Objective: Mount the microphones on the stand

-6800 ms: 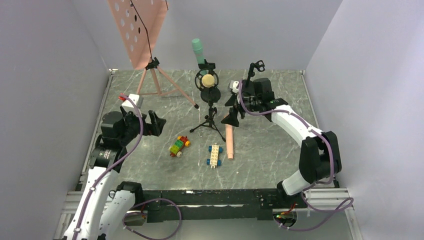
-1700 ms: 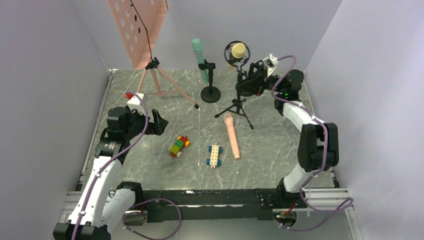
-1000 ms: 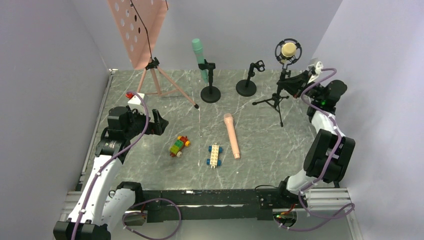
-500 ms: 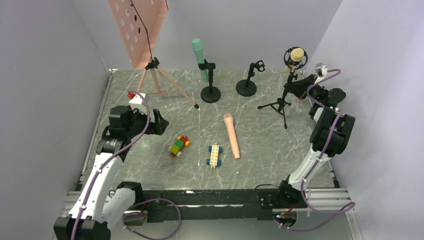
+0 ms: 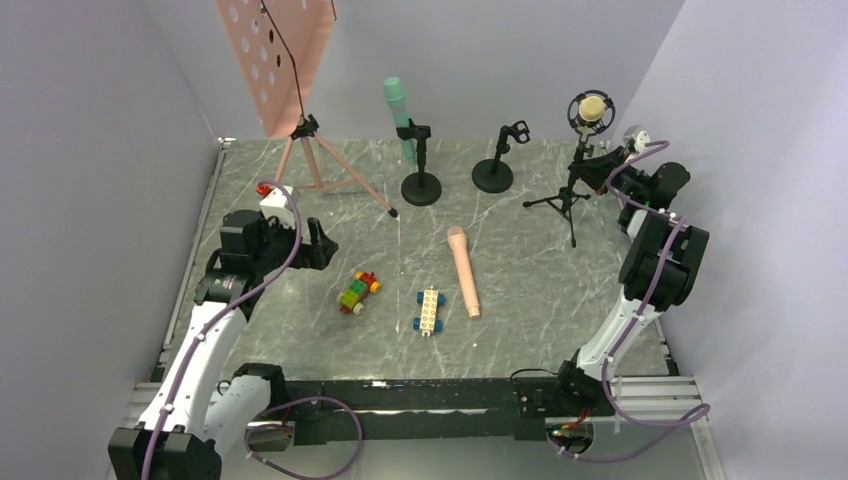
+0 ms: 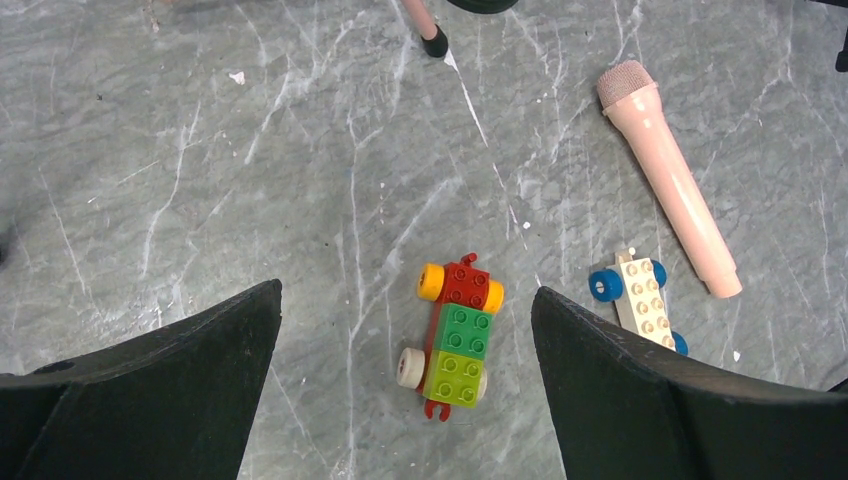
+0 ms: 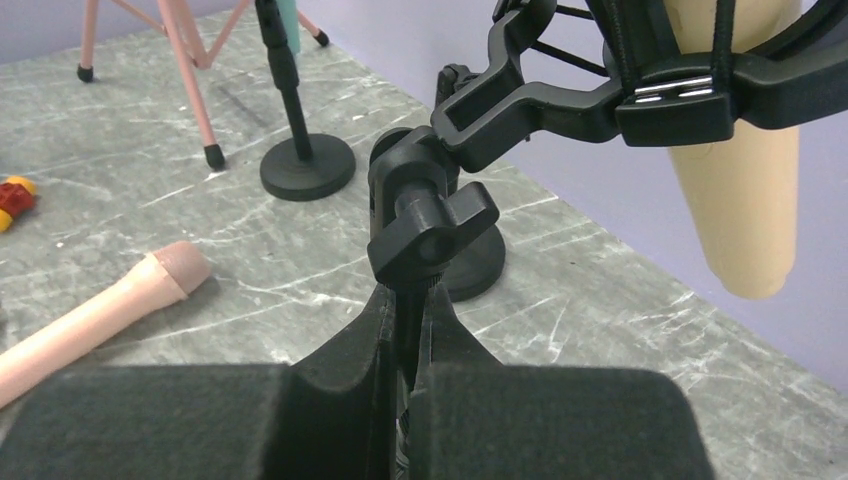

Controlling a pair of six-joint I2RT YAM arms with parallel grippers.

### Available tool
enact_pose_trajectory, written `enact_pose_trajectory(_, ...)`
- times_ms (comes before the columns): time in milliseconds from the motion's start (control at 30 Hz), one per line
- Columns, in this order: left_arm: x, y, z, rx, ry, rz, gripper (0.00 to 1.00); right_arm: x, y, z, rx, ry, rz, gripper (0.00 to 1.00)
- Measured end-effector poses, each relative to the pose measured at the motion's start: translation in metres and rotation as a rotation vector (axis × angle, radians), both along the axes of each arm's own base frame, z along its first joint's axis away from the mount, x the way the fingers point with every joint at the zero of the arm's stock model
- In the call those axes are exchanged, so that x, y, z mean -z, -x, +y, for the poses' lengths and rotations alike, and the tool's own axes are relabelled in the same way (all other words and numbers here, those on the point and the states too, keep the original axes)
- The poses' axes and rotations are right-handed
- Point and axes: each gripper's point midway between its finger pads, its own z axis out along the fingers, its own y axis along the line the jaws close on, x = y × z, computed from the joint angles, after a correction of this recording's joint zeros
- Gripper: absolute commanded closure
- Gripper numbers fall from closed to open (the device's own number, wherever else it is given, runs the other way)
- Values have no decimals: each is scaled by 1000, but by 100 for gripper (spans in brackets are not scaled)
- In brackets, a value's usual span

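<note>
Three stick-shaped microphones with rounded heads are seen. The mint green microphone (image 5: 397,105) is held nearly upright, head up, in the clip of a black round-base stand (image 5: 421,188) at 12 o'clock on the table. The salmon pink microphone (image 5: 465,275) is laid flat near the centre, unattached, its head pointed toward 12 o'clock and its tail toward 5 o'clock. The pale tan-yellow microphone (image 5: 591,107) is seated in the black ring mount of a tripod stand (image 7: 425,215) at 2 o'clock. A second round-base stand (image 5: 492,177), at 1 o'clock, is left with its clip unfilled.
</note>
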Motion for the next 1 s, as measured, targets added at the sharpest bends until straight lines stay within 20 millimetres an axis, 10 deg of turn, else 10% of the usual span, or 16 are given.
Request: enact_pose_trajectory(1000, 8, -3, 3, -10, -16, 24, 1, 22, -36, -20, 40, 21, -71, 80)
